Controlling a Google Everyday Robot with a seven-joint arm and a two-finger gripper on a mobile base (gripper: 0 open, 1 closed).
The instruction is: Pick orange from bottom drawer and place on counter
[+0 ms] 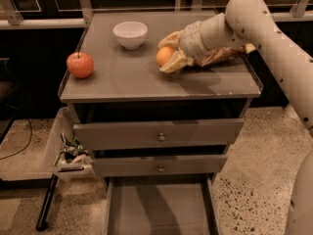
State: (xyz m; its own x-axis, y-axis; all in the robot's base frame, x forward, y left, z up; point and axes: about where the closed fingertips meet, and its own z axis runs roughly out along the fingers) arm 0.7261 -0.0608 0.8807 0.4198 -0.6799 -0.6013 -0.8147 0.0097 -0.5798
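The orange point(163, 56) sits between the two tan fingers of my gripper point(167, 54), right at the surface of the counter point(142, 84), right of its middle. The gripper is opening around the orange, with one finger above and one below it. I cannot tell whether the orange touches the counter. My arm reaches in from the upper right. The bottom drawer point(156, 207) is pulled out at the base of the cabinet and its grey floor is bare.
A red apple point(80, 65) rests at the counter's left edge. A white bowl point(130, 34) stands at the back. A crinkled snack bag point(226, 53) lies under my arm. Two upper drawers point(159, 137) are closed. A white bin point(66, 151) with trash stands at the left.
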